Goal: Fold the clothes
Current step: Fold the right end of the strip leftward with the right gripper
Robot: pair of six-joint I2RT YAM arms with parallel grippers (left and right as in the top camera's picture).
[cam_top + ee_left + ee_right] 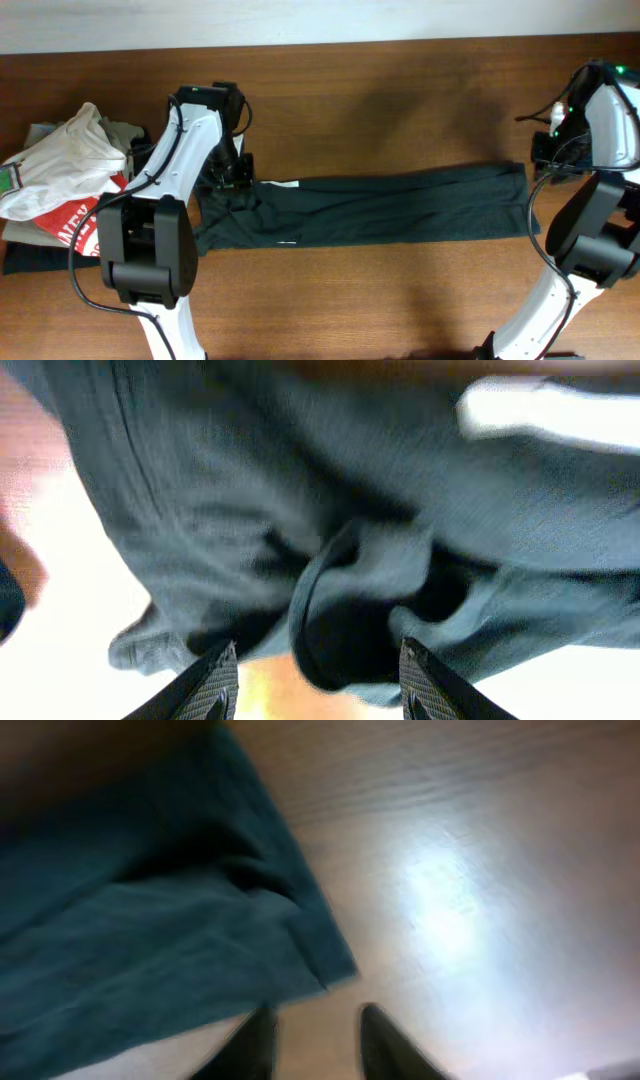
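Folding stage: I judge the T-shirt (pixel 400 205) is already doubled into one long narrow band, so what's left looks like bringing the two ends together.
Shirt position: it lies flat across the middle of the tabletop (pixel 400 100), running from my left arm to my right. No print shows on this face.
Left hand (pixel 318 680): fingers half open and gripping nothing, right over the bunched end. A rucked fold of cloth sits just ahead of the fingertips, with the white neck label (pixel 560 410) beyond it. I read this as lining up a pinch on that rumpled end.
Right hand (pixel 318 1040): fingers apart and empty, over bare wood just beside the shirt's far corner. It looks placed to take that edge, I reckon.
Side pile: the white-and-red garment (pixel 60 170) is heaped at the left edge, near the shirt's end but not part of this fold.
Watch-out: the left end is crumpled, so catching only one layer would skew the fold.
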